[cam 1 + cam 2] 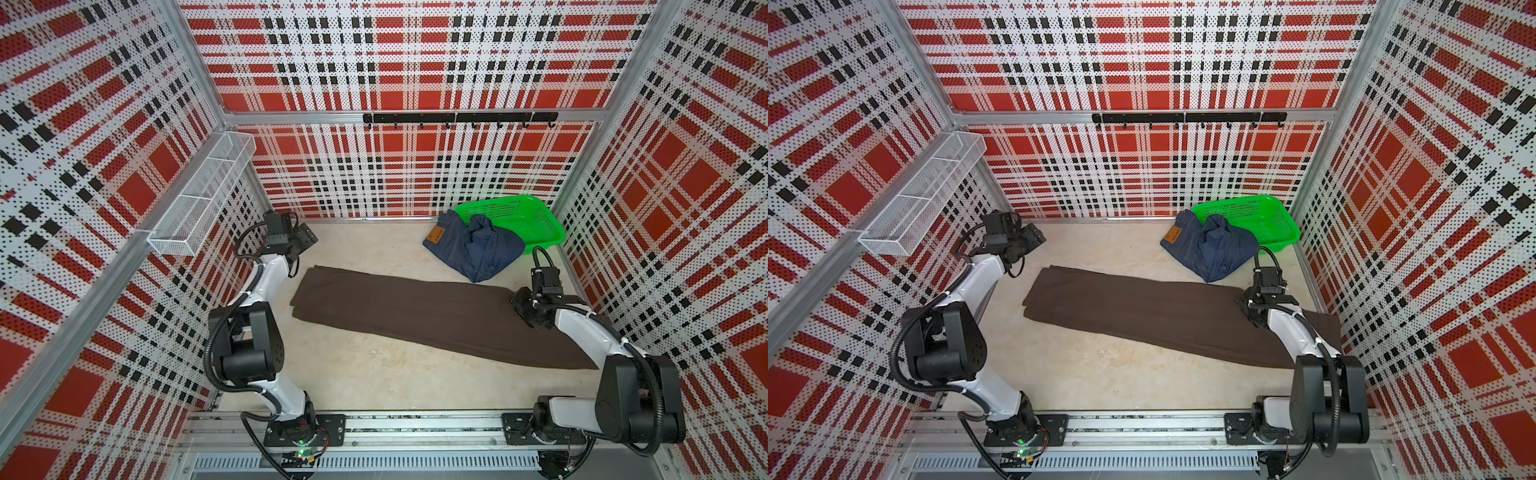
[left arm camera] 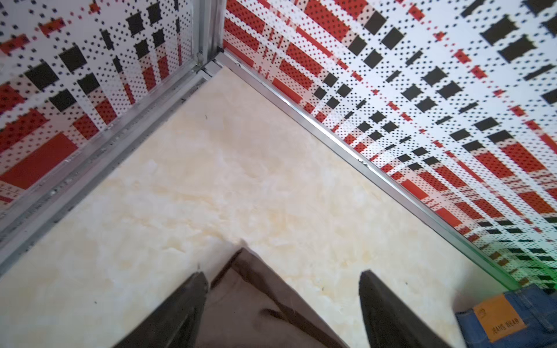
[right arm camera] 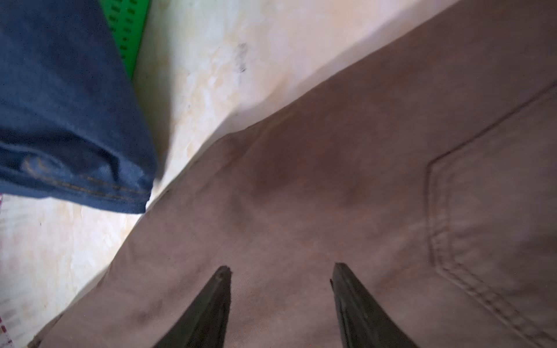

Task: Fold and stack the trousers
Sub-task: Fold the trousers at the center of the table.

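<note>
1. Your base rail [image 1: 415, 428] is nearest, with both arms mounted on it.
2. Brown trousers [image 1: 415, 311] lie flat across the mid-table [image 1: 374, 374], running left to right.
3. Jeans [image 1: 473, 249] are bunched at far right, touching the green basket [image 1: 528, 216] and just beside the brown pair.
4. Your left gripper [image 2: 280, 275] has its jaws wide apart and empty, up off the table at far left by the brown pair's corner.
5. Your right gripper [image 3: 281, 268] has its jaws apart and holds nothing, low over the brown pair's right end near a pocket.

Between the left gripper's fingers [image 2: 187, 304] only a corner of the brown trousers [image 2: 241, 316] shows, the rest cut off by the picture's edge, like the denim pair [image 2: 512, 319] beyond one finger. Ahead of the right gripper's fingers [image 3: 211, 304] the blurred denim pair and a sliver of green basket [image 3: 129, 30] run off the edge.
</note>
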{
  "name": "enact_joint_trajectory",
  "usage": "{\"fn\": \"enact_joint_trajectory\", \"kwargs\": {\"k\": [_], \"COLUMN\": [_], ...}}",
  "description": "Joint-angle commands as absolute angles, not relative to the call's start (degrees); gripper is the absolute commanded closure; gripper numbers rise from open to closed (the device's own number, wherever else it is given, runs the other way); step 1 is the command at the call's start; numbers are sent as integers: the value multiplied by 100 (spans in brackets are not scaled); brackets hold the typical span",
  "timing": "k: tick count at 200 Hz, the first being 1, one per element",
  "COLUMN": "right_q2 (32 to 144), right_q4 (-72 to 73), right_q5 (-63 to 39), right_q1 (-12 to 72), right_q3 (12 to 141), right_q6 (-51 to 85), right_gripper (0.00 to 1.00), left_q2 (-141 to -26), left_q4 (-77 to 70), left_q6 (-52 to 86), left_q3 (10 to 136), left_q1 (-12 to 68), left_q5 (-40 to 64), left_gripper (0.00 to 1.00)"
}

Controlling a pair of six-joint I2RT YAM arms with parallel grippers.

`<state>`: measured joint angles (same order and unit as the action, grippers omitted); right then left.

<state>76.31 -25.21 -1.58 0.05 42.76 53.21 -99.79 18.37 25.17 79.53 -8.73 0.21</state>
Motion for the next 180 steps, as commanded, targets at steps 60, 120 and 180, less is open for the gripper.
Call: {"fn": "enact_joint_trajectory", "kwargs": {"k": [60, 120, 180], "right_q2": [7866, 7961, 8024], "right_q4": [-2065, -2063, -2088], "right_q5": [-387, -474, -497], "right_q1": [516, 555, 577], "right_q3": [4019, 4024, 4129], "right_q6": [5334, 5355, 5340], "right_gripper": [43, 43, 43], "left_q2": [-11633, -11897, -11826], "left_q4": [3826, 4315, 4436], "left_q6": [1358, 1406, 1199], "left_q3": [9044, 8875, 8746], "left_q1": [-978, -1046, -1134], "left_q5": [102, -588, -472], "left_gripper": [22, 26, 23]}}
